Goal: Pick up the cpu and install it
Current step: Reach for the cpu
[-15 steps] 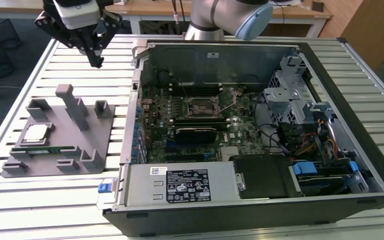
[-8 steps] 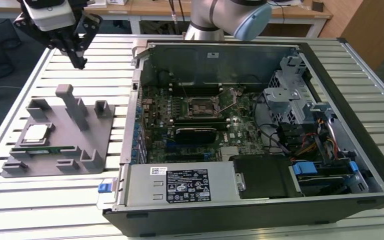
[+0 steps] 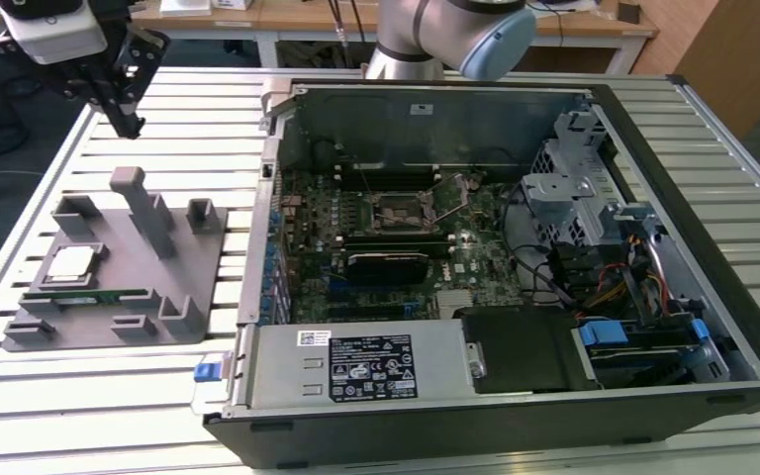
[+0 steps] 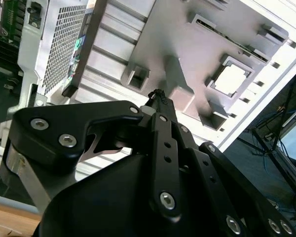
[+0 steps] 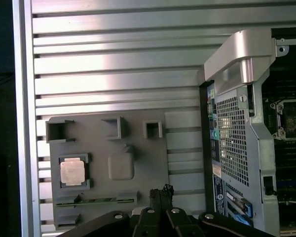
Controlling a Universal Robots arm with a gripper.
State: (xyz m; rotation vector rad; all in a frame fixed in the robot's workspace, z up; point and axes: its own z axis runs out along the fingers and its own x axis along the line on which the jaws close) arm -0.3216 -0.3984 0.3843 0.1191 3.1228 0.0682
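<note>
Under the gripper [image 3: 131,127], a slatted metal table [image 3: 116,406], running out on every side of it. Well off to the gripper's side, toward the exterior view's right, an open computer case [image 3: 486,421] lying flat with its circuit board facing up. In the middle of that board, far from the fingertips, a metal-framed socket [image 3: 400,208].

Behind the case, the grey arm [image 3: 453,30], with a blue-capped joint, reaching across to the gripper high at the exterior view's left. Pointed downward with a slight tilt. Long, thin black fingers [image 3: 114,94], tapering toward the tips. Hanging in the air above the table, touching nothing. Closed, tips pressed together, nothing between them. Same closed gripper [image 4: 157,95] in the second wrist view and gripper [image 5: 162,190] in the first wrist view.

Below the tips and a little off to one side, a grey moulded tray [image 3: 130,327] flat on the table, with posts and pockets rising from it.

In one square pocket of that tray, the cpu [image 3: 68,265], lying flat with its silver top up, well below the fingertips and apart from them, on the tray's side away from the case. Same cpu [image 5: 72,172] in the first wrist view and cpu [image 4: 232,79] in the second, seated in its pocket.

Just beside the cpu and farther again from the gripper, a thin green memory stick [image 3: 83,294] held in a slot.
</note>
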